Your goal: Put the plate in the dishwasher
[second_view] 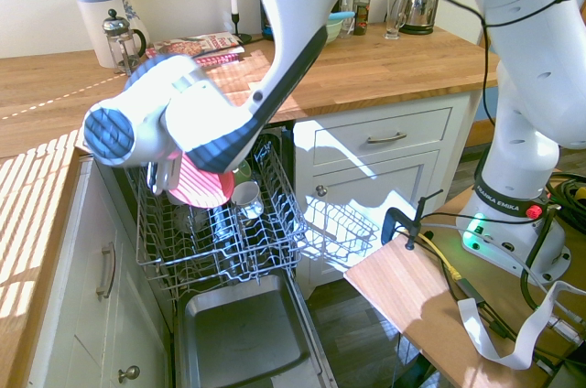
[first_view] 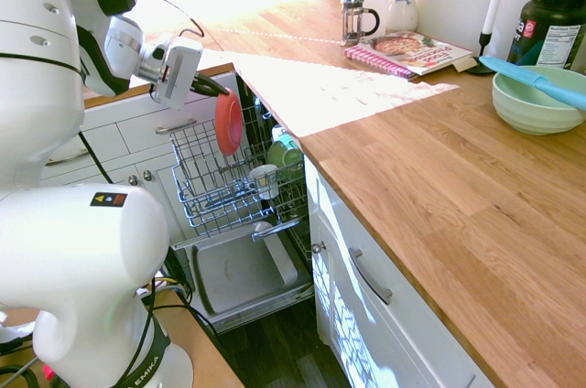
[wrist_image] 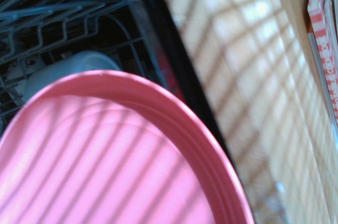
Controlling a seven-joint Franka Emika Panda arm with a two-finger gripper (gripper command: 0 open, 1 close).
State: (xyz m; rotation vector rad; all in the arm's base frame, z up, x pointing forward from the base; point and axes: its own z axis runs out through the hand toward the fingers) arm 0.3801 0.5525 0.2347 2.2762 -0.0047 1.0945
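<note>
- The dishwasher (first_view: 240, 274) door lies open, its wire rack (first_view: 215, 188) pulled out.
- The gripper (first_view: 218, 89) is clamped on the rim of the coral plate (first_view: 229, 123).
- The plate hangs on edge above the rack's back part, its face upright, its rim pointing down into the rack.
- Past it, a white cup (first_view: 265, 179) and a green cup (first_view: 287, 150) sit in the rack.

"EMIKA" stands on the arm's base (first_view: 156, 365); "FRANKA EMIKA" runs down the base (second_view: 499, 196) in the second exterior view.

harsh sunlight glares on the counter (first_view: 439, 187); striped shadows, blurry wrist view.
</note>
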